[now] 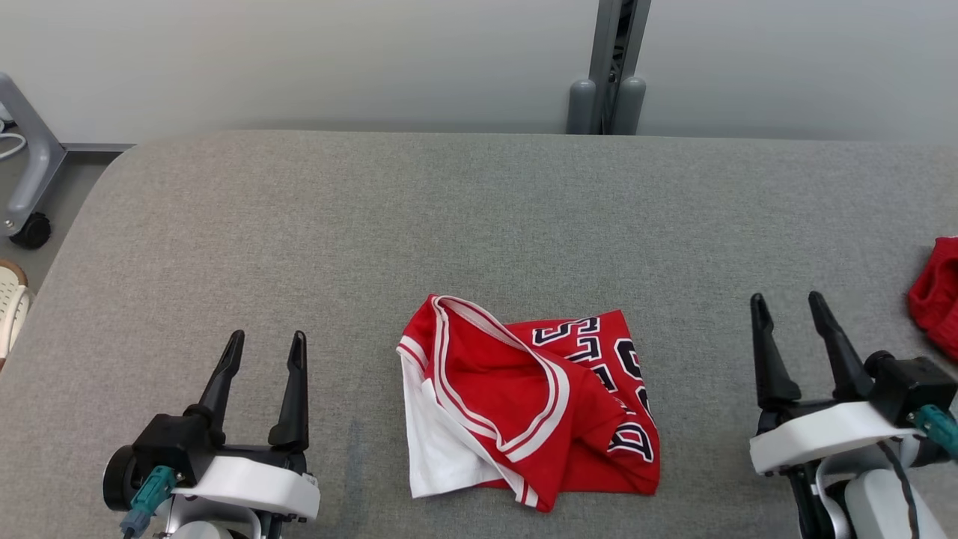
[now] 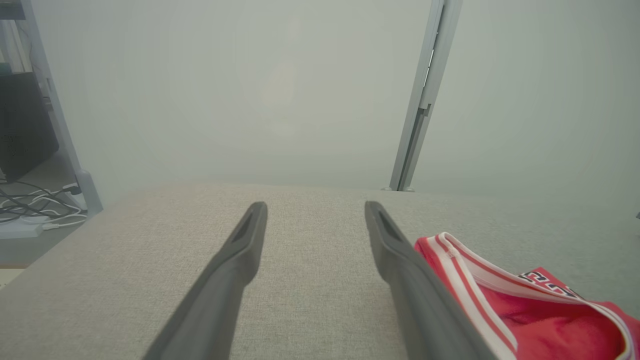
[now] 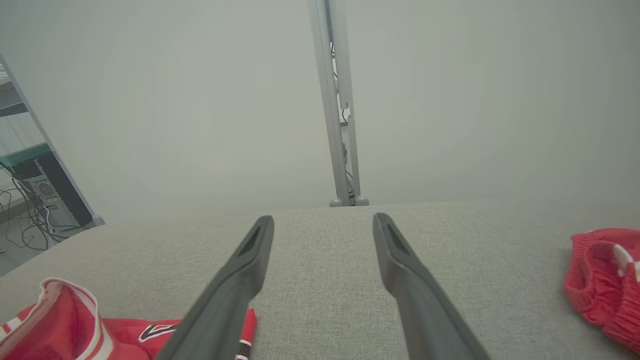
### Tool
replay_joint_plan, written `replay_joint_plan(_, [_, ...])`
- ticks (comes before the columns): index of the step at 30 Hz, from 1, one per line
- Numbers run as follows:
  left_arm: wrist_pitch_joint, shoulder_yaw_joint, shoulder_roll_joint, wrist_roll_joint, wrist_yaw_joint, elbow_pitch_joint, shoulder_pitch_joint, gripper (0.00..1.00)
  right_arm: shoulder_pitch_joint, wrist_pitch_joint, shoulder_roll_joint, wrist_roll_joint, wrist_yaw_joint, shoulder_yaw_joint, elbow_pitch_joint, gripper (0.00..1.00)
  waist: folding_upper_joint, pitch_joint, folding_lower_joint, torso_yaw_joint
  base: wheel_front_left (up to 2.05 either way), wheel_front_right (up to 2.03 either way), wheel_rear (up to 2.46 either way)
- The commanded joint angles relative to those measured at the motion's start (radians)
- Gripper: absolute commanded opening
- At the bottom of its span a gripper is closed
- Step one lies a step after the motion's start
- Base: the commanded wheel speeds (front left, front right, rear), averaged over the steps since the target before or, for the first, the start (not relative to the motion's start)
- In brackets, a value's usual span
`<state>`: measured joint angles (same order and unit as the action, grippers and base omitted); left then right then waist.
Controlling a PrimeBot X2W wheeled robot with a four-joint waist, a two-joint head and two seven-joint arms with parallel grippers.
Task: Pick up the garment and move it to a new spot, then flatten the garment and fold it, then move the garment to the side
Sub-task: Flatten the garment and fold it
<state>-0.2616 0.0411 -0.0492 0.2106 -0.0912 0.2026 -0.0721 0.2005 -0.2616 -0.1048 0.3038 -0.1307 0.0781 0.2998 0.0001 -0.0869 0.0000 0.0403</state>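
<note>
Two hands are empty, fingers spread: left hand [image 1: 268, 337] at 8 o'clock, right hand [image 1: 786, 298] at 4 o'clock. One crumpled red garment [image 1: 524, 404] lies between them on the desk [image 1: 449, 224], at 6 o'clock. One red knit piece [image 1: 935, 296] lies at 3 o'clock.

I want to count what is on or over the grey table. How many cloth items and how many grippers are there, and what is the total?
Cloth items: 2, the jersey and a red knit piece at the table's right edge
Grippers: 2, the left gripper and the right gripper, both open and holding nothing
Total: 4
</note>
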Motion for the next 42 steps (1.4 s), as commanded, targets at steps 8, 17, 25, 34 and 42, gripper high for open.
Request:
replay_joint_plan(8, [-0.004,-0.001,-0.004,-0.006,0.000,0.011,-0.021,1.00,-0.047,0.001,-0.004,0.014,0.000,0.051,0.015,0.00,-0.0001,-0.014,0.0000,-0.001,0.00,0.00,0.00])
replay_joint_plan(17, [-0.004,0.000,-0.004,-0.008,-0.001,0.016,-0.029,1.00,-0.097,0.036,-0.047,0.017,0.000,0.201,-0.061,0.00,-0.0001,-0.029,0.0000,-0.008,0.00,0.00,0.00])
replay_joint_plan(25, [-0.004,0.008,-0.004,0.000,0.003,0.025,-0.034,1.00,-0.139,0.123,-0.147,0.087,0.000,0.454,-0.156,0.00,-0.0001,-0.031,0.0000,-0.008,0.00,0.00,0.00])
replay_joint_plan(34, [-0.004,0.025,-0.004,0.010,0.004,0.031,-0.043,1.00,-0.058,0.192,-0.181,0.149,0.000,0.602,-0.089,0.00,-0.0001,-0.040,0.0000,0.009,0.00,0.00,0.00])
replay_joint_plan(42, [-0.004,0.028,-0.004,0.016,0.004,0.035,-0.053,1.00,0.047,0.168,-0.174,0.184,0.000,0.710,-0.002,0.00,-0.0001,-0.060,0.0000,0.043,0.00,0.00,0.00])
